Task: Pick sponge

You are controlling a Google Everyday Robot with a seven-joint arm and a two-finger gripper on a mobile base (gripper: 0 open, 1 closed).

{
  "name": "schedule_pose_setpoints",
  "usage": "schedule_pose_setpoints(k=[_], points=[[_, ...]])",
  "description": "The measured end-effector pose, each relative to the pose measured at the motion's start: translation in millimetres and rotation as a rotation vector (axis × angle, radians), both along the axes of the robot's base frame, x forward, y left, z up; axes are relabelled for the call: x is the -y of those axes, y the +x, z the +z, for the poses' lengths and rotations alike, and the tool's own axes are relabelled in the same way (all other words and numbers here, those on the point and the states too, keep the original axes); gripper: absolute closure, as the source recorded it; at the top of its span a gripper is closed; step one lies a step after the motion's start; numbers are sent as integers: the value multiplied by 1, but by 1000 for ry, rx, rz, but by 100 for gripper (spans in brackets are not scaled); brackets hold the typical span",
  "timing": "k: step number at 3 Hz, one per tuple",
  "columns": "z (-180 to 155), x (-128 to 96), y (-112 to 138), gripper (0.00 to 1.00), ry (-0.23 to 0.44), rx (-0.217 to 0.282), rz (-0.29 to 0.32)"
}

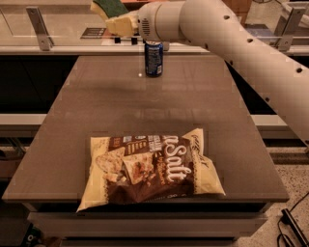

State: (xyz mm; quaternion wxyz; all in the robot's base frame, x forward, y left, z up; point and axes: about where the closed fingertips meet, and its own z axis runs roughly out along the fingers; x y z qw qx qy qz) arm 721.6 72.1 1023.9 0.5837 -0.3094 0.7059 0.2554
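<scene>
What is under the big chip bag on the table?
Only the table shows around the chip bag; the surface beneath it is covered. The gripper holds the sponge up above the table's far edge, near the soda can.

One sponge [111,6] counted, one gripper [117,21] recorded at the top edge beyond the table's far end, clamped on that sponge, one soda can [153,58], one chip bag [149,170], one table [87,106], one robot arm [231,43].
</scene>
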Motion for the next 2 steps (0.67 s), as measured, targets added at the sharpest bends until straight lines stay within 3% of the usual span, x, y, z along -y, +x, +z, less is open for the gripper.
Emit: schedule_pose_setpoints(k=[1,2], points=[[24,3,-7,100,-5,34,-37],[24,3,-7,100,-5,34,-36]])
